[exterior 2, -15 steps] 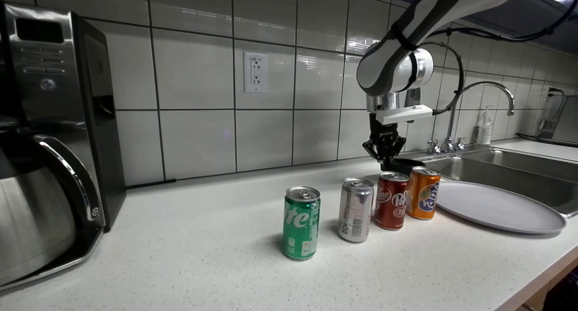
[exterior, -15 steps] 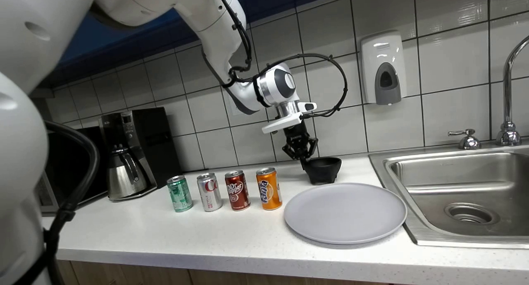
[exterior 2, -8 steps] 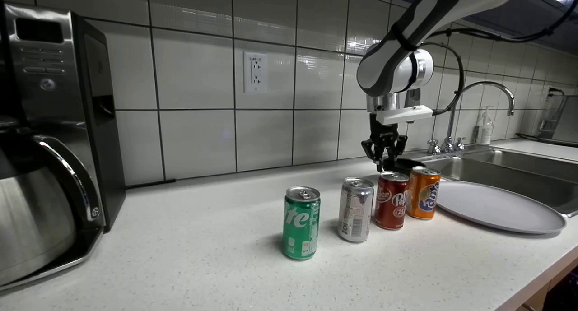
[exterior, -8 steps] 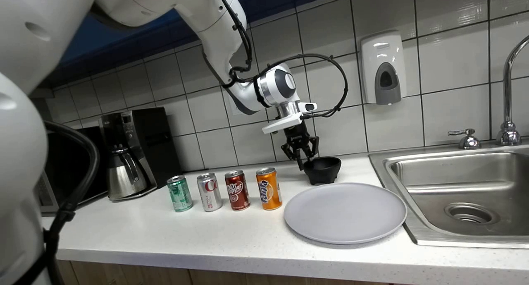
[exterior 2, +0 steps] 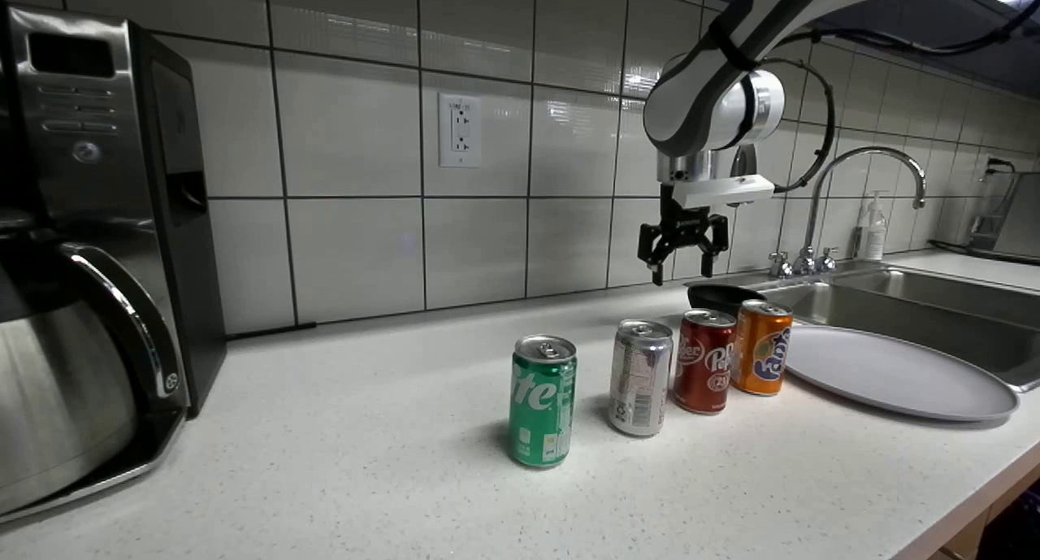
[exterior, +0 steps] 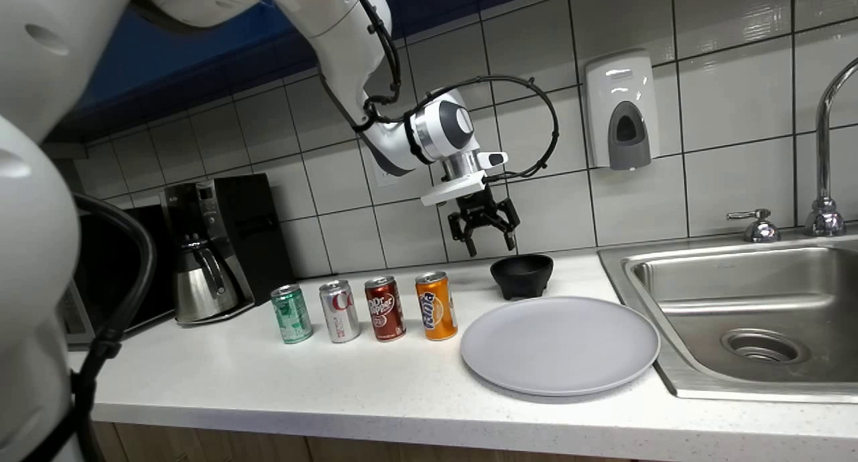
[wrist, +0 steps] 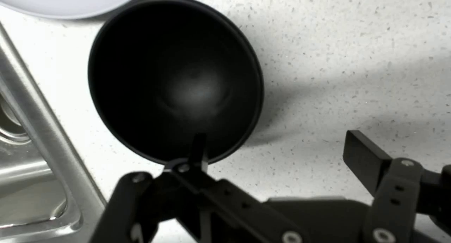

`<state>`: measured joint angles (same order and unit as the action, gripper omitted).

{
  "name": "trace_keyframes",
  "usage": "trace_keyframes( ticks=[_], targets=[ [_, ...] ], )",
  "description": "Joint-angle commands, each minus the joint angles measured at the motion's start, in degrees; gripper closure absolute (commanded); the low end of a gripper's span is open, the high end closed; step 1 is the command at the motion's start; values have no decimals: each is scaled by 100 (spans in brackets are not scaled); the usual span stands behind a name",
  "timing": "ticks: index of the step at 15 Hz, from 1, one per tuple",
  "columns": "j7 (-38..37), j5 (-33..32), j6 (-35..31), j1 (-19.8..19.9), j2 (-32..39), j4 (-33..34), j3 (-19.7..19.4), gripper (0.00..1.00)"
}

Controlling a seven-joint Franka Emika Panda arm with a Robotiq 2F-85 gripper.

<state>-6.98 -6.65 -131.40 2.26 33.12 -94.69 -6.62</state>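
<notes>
My gripper point(exterior: 491, 249) stands open above the counter by the back wall, its fingers spread wide with nothing between them. Nearest to it is a small black bowl point(exterior: 521, 277), upright on the counter, slightly below and to one side of the fingertips. From the wrist view, the bowl point(wrist: 169, 70) looks empty. One finger point(wrist: 199, 147) overlaps its rim there; the other finger point(wrist: 366, 158) is over bare counter. An exterior view shows a gap of air between the gripper point(exterior 2: 682, 275) and the bowl point(exterior 2: 711, 296), which the cans partly hide.
Green point(exterior: 291, 314), silver point(exterior: 340, 312), red point(exterior: 385, 309) and orange point(exterior: 436, 306) cans stand in a row. A flat grey plate point(exterior: 560, 348) lies before the bowl, beside a steel sink point(exterior: 643, 294). A coffee maker point(exterior: 244, 234) stands at the far end; a soap dispenser point(exterior: 623, 110) hangs on the wall.
The gripper was shut down at the bowl's rim one second ago. Its fingers have spread apart and the arm has risen away. The bowl, cans and plate have stayed in place.
</notes>
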Motion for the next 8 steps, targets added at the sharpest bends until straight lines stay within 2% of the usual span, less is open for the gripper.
trace_keyframes(
  ticks=[1, 8],
  targets=[
    [-19, 5, -431, -76, -787, -937, 64, 0],
    [-48, 20, -1020, -237, -1987, -2522, 144, 0]
  ],
)
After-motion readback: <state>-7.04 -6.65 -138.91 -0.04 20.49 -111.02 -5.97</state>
